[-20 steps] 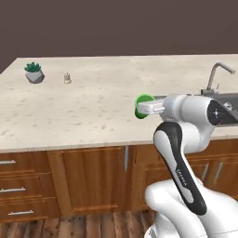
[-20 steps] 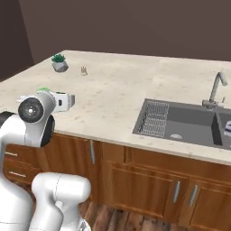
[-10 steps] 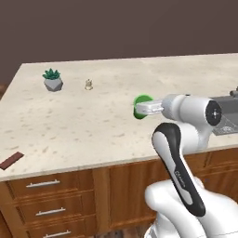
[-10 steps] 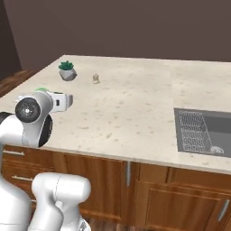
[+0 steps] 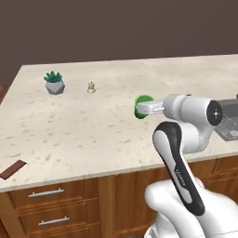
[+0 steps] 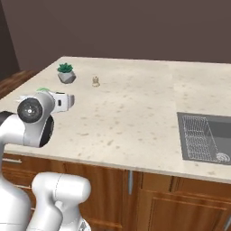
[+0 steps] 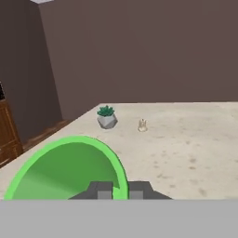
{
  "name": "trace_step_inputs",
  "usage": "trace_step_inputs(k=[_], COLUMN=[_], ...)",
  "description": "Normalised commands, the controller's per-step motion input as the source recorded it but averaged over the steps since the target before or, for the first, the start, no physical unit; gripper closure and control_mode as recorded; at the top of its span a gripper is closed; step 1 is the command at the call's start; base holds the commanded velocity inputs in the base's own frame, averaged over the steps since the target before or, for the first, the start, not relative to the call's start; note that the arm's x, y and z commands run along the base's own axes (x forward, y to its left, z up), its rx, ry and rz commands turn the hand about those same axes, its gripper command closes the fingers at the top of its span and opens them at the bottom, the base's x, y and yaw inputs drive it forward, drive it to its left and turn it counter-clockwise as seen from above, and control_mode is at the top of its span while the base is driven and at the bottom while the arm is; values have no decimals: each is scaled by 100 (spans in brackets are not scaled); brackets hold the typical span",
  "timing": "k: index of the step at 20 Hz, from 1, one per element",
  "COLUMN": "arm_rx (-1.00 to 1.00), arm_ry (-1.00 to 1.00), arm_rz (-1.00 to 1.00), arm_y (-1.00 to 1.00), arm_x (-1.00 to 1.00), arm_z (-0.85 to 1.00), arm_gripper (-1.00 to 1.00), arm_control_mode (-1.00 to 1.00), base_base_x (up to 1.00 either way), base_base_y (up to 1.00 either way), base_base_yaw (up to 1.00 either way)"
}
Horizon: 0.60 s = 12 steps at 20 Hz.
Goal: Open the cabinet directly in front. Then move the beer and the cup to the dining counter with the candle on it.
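You see the dining counter carrying a potted plant, the candle beside it, and a brown bar at its near edge

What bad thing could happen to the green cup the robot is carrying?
1. The cup is held in the gripper above the dining counter, so a loose grip could drop it.
2. Swinging toward the candle and the plant might knock them over.
3. Released tilted, it may roll.
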Motion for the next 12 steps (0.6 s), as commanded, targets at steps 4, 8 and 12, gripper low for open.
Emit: trace_step_inputs(k=[4,8,12], arm_rx=[0,-1,-2], arm_ry=[21,56,62], arm_rz=[0,0,2], arm_y=[0,-2,0], arm_x=[27,51,36], arm_z=[0,-17,-37], arm_gripper=[100,100,100], arm_control_mode=[-100,-100,-100], base_base_x=[21,0,0], base_base_y=[0,0,0], base_base_yaw=[0,0,0])
